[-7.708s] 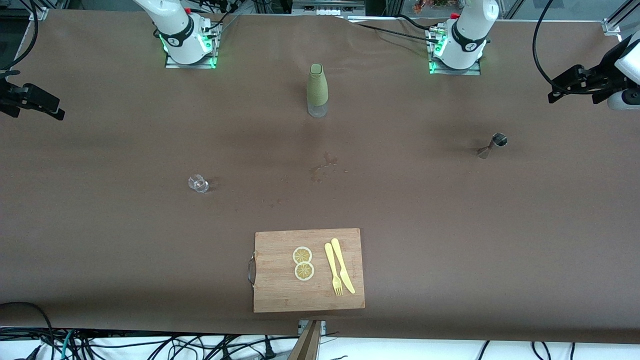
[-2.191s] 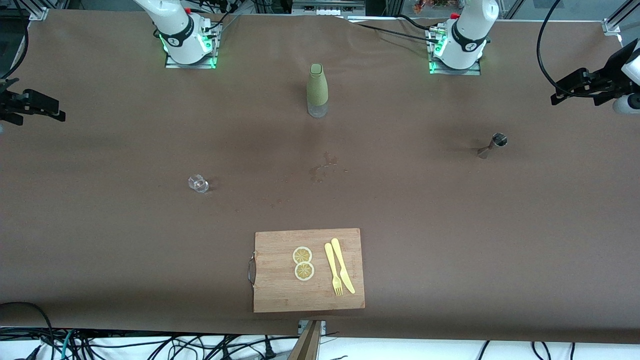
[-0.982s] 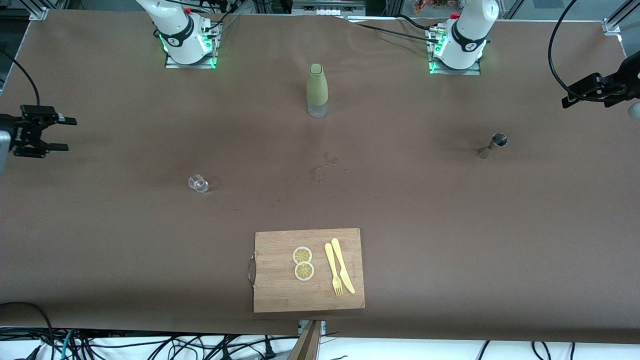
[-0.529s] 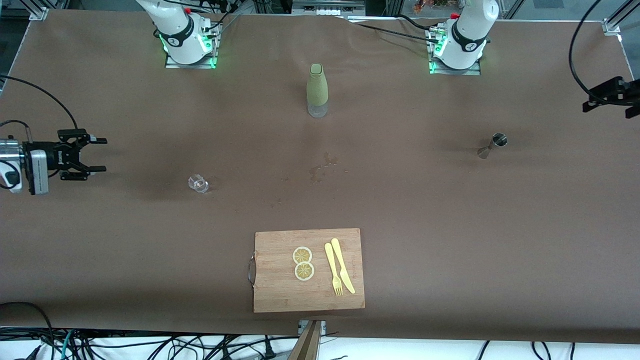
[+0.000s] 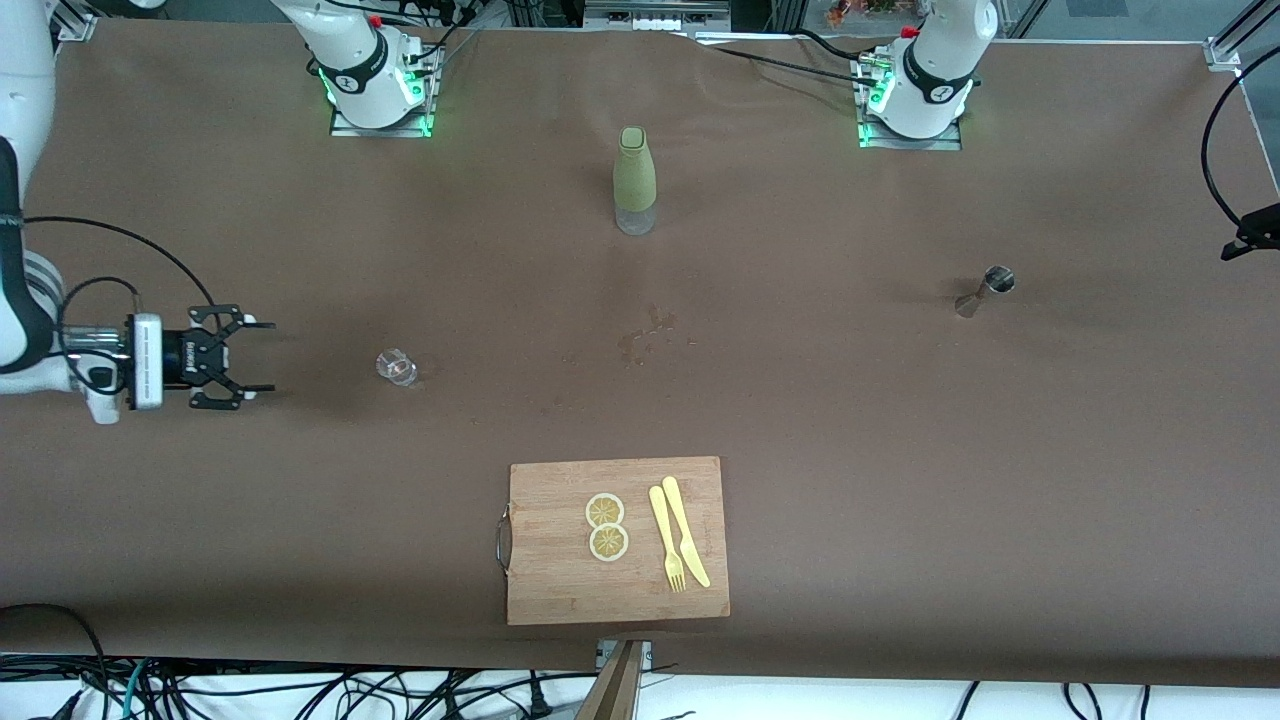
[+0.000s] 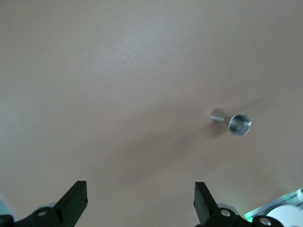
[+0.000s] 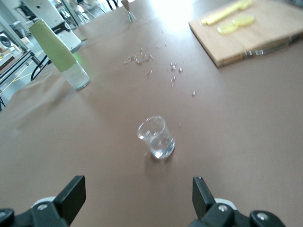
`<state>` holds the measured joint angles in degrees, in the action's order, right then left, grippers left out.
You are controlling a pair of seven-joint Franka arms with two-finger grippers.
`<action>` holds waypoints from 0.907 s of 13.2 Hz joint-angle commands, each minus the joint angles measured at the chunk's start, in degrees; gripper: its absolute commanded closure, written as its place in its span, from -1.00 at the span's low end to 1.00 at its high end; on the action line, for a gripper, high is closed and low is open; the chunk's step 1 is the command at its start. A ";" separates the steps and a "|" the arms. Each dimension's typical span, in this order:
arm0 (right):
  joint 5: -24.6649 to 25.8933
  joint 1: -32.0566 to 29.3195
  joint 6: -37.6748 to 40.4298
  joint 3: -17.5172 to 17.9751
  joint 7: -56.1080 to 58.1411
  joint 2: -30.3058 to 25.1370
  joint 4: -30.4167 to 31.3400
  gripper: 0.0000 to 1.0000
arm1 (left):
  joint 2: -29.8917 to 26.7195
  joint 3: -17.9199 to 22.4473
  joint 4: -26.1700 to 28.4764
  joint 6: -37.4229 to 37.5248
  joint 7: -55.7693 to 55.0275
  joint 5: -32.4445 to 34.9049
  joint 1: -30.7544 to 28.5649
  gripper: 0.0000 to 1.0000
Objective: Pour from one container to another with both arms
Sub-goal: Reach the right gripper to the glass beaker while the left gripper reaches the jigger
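Observation:
A small clear glass (image 5: 397, 367) stands on the brown table toward the right arm's end; it is also in the right wrist view (image 7: 156, 137). My right gripper (image 5: 262, 357) hovers low beside it, apart from it, pointing at it, with its jaws open and empty (image 7: 137, 191). A metal jigger (image 5: 985, 290) stands toward the left arm's end and shows in the left wrist view (image 6: 235, 124). My left gripper (image 6: 140, 194) is open and empty, above the table short of the jigger. In the front view only a black tip of it (image 5: 1256, 233) shows at the edge.
A bottle with a green sleeve (image 5: 635, 180) stands between the two bases, also in the right wrist view (image 7: 59, 54). A wooden cutting board (image 5: 560, 590) near the front edge carries two lemon slices (image 5: 606, 526) and a yellow knife and fork (image 5: 678, 545). Small wet spots (image 5: 648, 335) mark mid-table.
My right gripper has come in from the table's end toward the glass and turned to face it. My left gripper has slid nearly out of the front view.

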<state>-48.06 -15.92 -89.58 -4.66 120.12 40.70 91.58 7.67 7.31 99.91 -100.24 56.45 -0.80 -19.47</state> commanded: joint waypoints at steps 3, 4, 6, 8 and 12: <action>-10.02 2.90 -2.87 0.62 12.21 5.70 0.35 -1.00 | 7.95 -0.11 -0.42 -2.68 21.13 -6.31 -5.31 -1.00; -11.86 3.43 -4.36 0.62 15.28 5.97 2.18 -1.00 | 9.01 -0.11 -0.42 -2.86 26.47 -7.19 -6.71 -1.00; -17.13 3.44 -7.44 0.62 23.28 5.53 9.11 -1.00 | 12.61 -0.11 -0.33 -2.77 40.07 -13.92 -7.86 -1.00; -18.12 3.44 -7.37 0.62 26.47 5.53 11.51 -1.00 | 15.95 -0.11 0.11 -2.16 55.10 -20.96 -9.80 -1.00; -21.18 5.62 -7.89 0.80 28.41 5.62 13.45 -1.00 | 21.57 -0.11 4.50 -1.54 73.86 -32.84 -12.87 -1.00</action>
<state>-66.36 -11.83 -96.34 -4.12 146.81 47.66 102.79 26.99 7.50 103.05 -102.41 122.47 -29.38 -31.12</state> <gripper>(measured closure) 0.000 0.000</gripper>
